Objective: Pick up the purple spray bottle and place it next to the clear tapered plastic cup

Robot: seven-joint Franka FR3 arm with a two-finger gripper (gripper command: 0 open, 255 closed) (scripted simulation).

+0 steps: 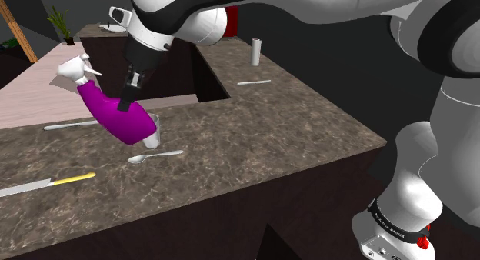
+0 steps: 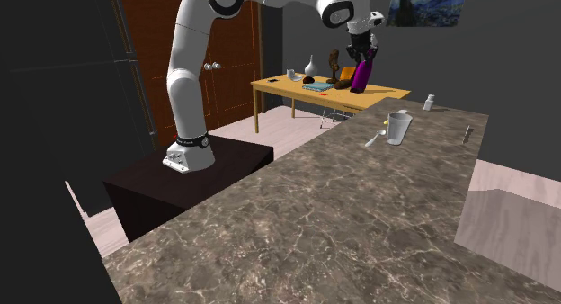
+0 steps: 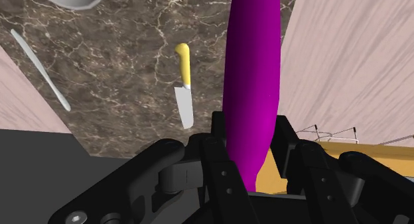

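I had the gripper [image 1: 128, 103] clenched on the purple spray bottle [image 1: 119, 121], fingers gripping the middle of the body, well below the white nozzle [image 1: 77, 67]. The wrist view showed the same thing: the black fingers [image 3: 286, 140] pressed to both sides of the purple body [image 3: 252, 63]. The bottle hung tilted, with the nozzle up toward the shoulder view's left and the base low by the clear cup [image 1: 153, 134]. In the second exterior view the bottle [image 2: 361, 76] sat well above the marbled counter [image 2: 360, 212] and the cup [image 2: 397, 128], so I judged it airborne, in the carry and not yet the set-down. The overlap with the cup in the shoulder view was probably just the camera line. To do this step well, I figured the wrist needed rolling first to bring the bottle upright, since a slanted base would land on one edge and tip. Then I'd come down onto bare counter [image 1: 254, 135] to the shoulder view's right of the cup, not over it. The spoon [image 1: 154, 155] lay just beside the cup on the near side, so that patch was a bad landing spot. The yellow-handled knife [image 3: 184, 83] and a long grey utensil [image 3: 40, 67] lay further off and were no concern. The cup looked light and stood near the counter edge, so a sideways brush from the bottle could knock it off. A straight vertical descent was safer, and I'd let go only once the base sat flat.
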